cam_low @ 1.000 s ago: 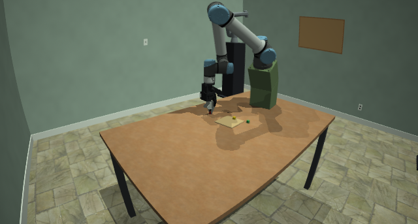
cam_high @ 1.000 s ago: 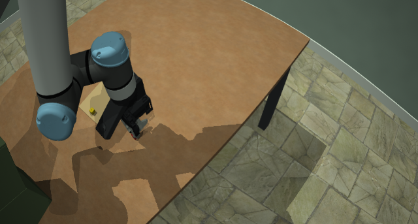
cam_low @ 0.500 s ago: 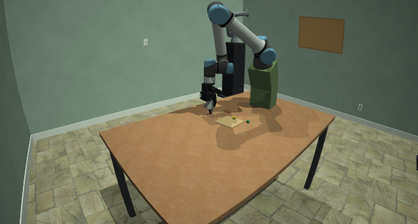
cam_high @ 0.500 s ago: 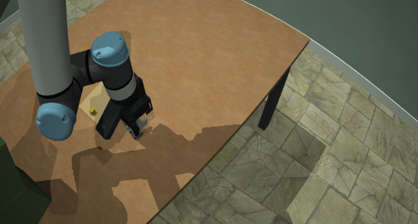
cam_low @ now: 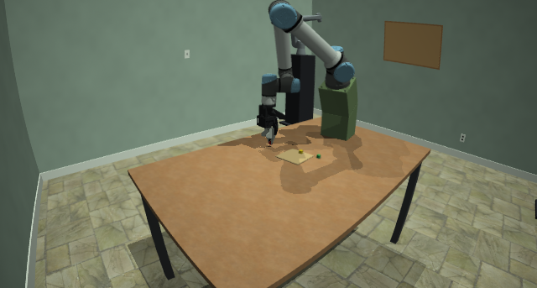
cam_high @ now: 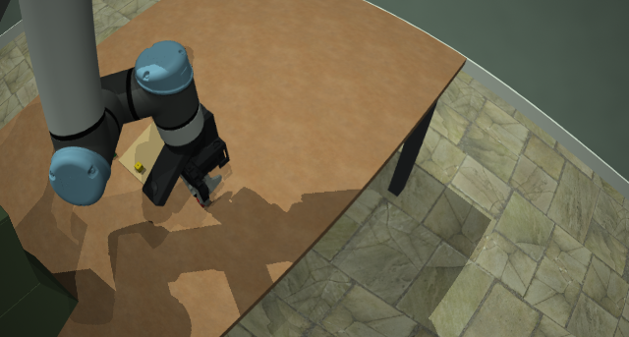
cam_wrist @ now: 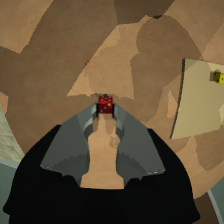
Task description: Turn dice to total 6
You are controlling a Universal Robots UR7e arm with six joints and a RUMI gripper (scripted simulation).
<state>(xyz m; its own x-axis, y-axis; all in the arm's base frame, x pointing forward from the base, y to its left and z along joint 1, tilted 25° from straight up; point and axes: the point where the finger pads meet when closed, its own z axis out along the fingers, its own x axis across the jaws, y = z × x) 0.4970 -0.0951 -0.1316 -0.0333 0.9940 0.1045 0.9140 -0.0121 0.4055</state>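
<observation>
My gripper [cam_high: 203,201] [cam_low: 269,140] [cam_wrist: 105,104] is shut on the red die [cam_wrist: 105,103], which shows white pips between the fingertips in the wrist view. Whether the red die touches the table is hard to tell. It is beside the mat [cam_high: 129,156] [cam_low: 294,158] [cam_wrist: 197,110], not over it. The yellow die [cam_high: 139,167] [cam_low: 300,151] [cam_wrist: 218,77] sits on the mat near one edge. The green die [cam_low: 318,156] lies on the table just off the mat; in the top view the arm hides most of it. The numbers on top are too small to read.
The wooden table [cam_high: 314,82] [cam_low: 218,196] carries the mat and dice. The arm's green base block [cam_high: 29,288] [cam_low: 338,112] stands at the table's far end. A dark pillar [cam_low: 302,86] stands behind the arm. Arm shadows cross the table around the gripper.
</observation>
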